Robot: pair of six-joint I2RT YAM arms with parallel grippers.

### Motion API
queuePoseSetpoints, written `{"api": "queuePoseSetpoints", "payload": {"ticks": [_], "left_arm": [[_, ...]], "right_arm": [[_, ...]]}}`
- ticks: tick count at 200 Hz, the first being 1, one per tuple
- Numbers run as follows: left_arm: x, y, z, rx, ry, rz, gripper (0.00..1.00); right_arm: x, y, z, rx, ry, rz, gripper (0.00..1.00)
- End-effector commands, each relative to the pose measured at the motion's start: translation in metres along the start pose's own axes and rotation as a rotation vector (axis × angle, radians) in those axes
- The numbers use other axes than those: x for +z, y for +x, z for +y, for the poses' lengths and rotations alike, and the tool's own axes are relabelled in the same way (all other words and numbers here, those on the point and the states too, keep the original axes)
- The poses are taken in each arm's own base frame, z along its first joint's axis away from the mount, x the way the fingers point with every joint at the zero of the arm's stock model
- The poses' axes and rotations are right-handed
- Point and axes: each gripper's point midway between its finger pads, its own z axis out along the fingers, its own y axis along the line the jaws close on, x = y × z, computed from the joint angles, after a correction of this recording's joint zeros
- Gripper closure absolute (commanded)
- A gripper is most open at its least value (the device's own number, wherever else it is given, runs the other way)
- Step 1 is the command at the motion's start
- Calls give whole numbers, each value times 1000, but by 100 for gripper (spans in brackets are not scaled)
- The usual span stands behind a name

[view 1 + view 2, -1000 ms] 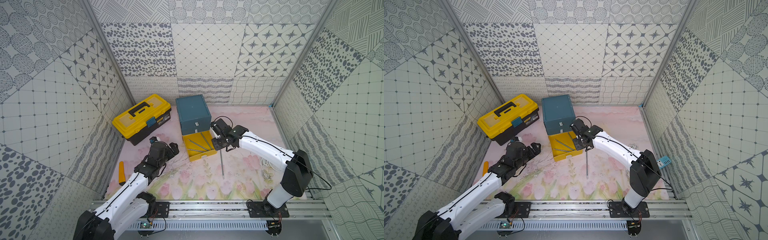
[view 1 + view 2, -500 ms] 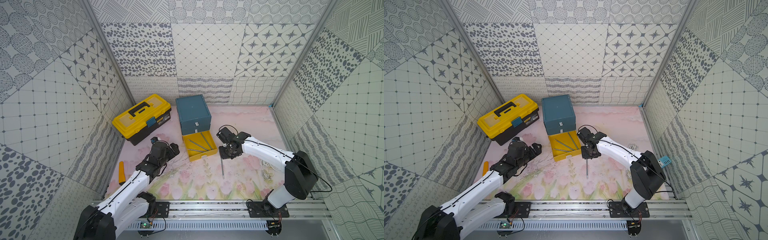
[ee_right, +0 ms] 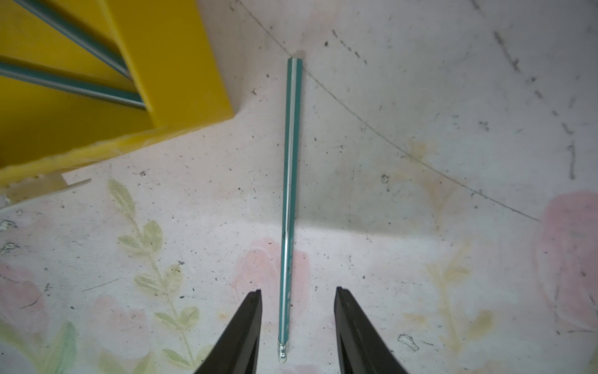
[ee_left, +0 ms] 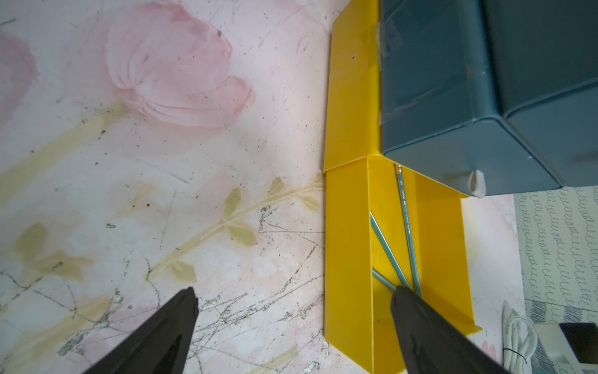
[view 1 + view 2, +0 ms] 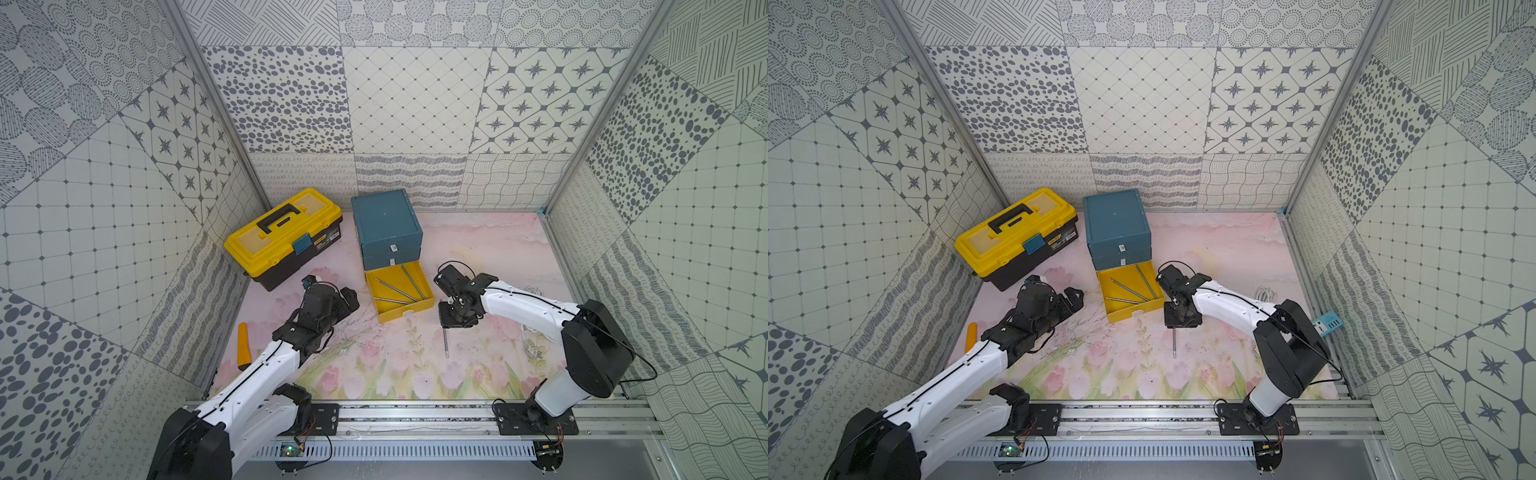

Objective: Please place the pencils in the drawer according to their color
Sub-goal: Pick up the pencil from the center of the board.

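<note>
Scuffed pink floral worktop (image 5: 395,365), walled by grey-patterned tiles (image 5: 415,104). Mid-worktop, a slim teal-and-silver pencil (image 3: 289,200) lies flat, untouched, between the spread fingers of the right gripper (image 3: 297,291), which hides its far end in both top views. The fingers of the left gripper (image 4: 293,291) gape wide. Beyond, three matching pencils (image 5: 395,289) cross in the pulled-out yellow bottom drawer (image 5: 409,312) of the teal cabinet (image 5: 384,216).

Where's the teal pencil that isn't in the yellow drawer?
In a top view the teal-and-silver pencil lies flat on the floral mat beside the front corner of the pulled-out yellow drawer, on the right arm's side, one end inside the open right gripper.
</note>
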Motion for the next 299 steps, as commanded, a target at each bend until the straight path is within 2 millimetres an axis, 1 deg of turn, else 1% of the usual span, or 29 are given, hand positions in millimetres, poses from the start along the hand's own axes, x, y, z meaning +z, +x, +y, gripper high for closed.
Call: {"api": "queuePoseSetpoints", "payload": {"ticks": [1, 34, 75, 178, 227, 242, 258, 299], "left_arm": [[1, -4, -6, -11, 30, -13, 1], [1, -3, -7, -12, 35, -8, 1], [2, -2, -7, -10, 37, -2, 1], [4, -1, -7, -10, 38, 2, 1], [4, 0, -6, -9, 35, 8, 1], [4, 0, -6, -10, 34, 7, 1], [5, 0, -6, -11, 33, 7, 1], [5, -1, -6, -13, 34, 5, 1]], "right_arm": [[12, 3, 9, 7, -11, 6, 56], [21, 6, 14, -12, 18, 13, 54], [29, 11, 5, -9, 69, 20, 54], [42, 17, -3, -33, 129, 40, 62], [53, 23, -3, -31, 123, 67, 69], [55, 24, -2, -30, 116, 73, 72], [58, 25, -3, -35, 122, 83, 79], [63, 28, -1, -40, 114, 101, 84]]}}
